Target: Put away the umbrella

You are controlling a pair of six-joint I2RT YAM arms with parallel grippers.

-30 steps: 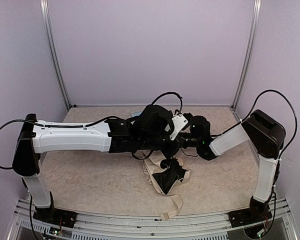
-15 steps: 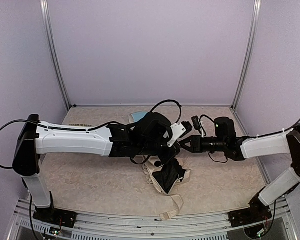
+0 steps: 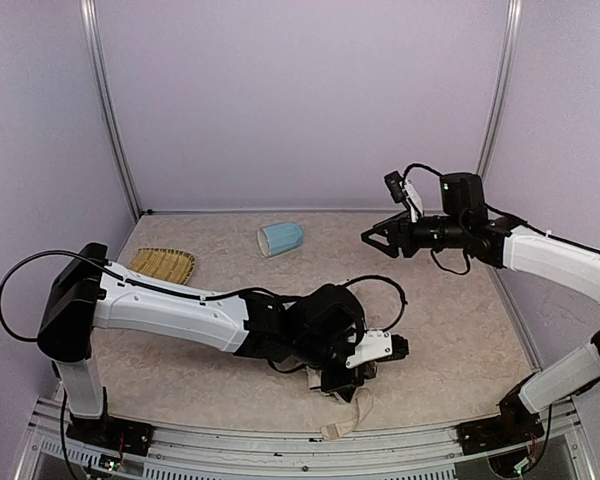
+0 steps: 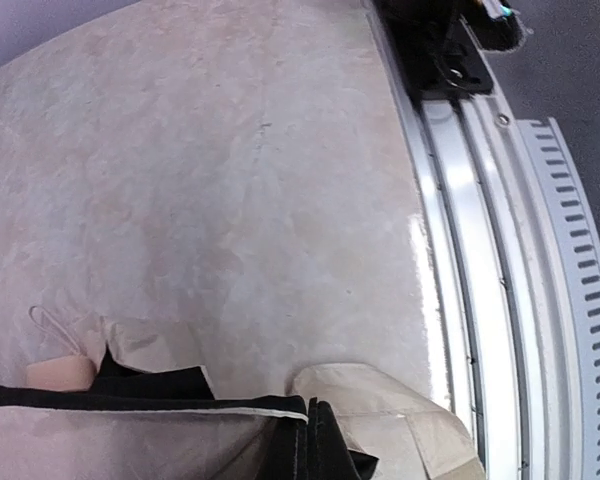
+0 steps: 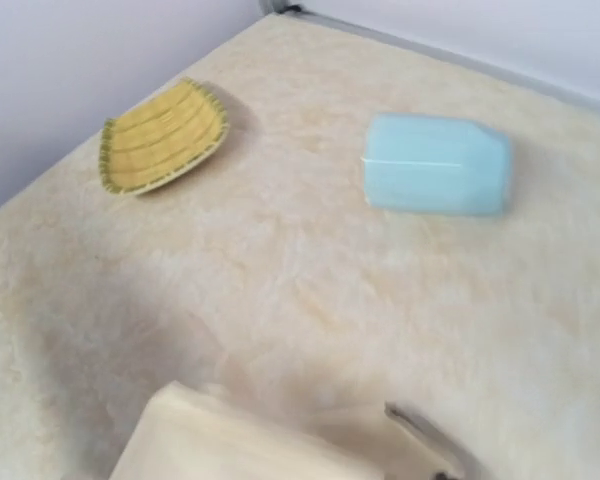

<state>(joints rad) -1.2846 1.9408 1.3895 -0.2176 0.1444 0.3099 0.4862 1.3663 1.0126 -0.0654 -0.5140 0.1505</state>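
The umbrella (image 3: 358, 402) lies crumpled near the table's front edge, mostly hidden under my left gripper (image 3: 348, 378). Its beige strap (image 3: 340, 425) trails onto the front rail. In the left wrist view, cream fabric (image 4: 380, 410) and black lining bunch at my left gripper (image 4: 317, 445), which is shut on the fabric. The small beige handle (image 4: 60, 372) rests on the table to the left. My right gripper (image 3: 375, 238) hangs high over the back right, open and empty, far from the umbrella.
A light-blue mug (image 3: 280, 238) lies on its side at the back centre (image 5: 435, 165). A woven yellow tray (image 3: 163, 265) sits at the back left (image 5: 165, 135). The metal front rail (image 4: 470, 280) runs right beside the umbrella. Frame posts stand at both back corners.
My left gripper has pulled the umbrella from the table's middle toward the front edge. The right gripper has opened, left the umbrella and swung up and back to the right.
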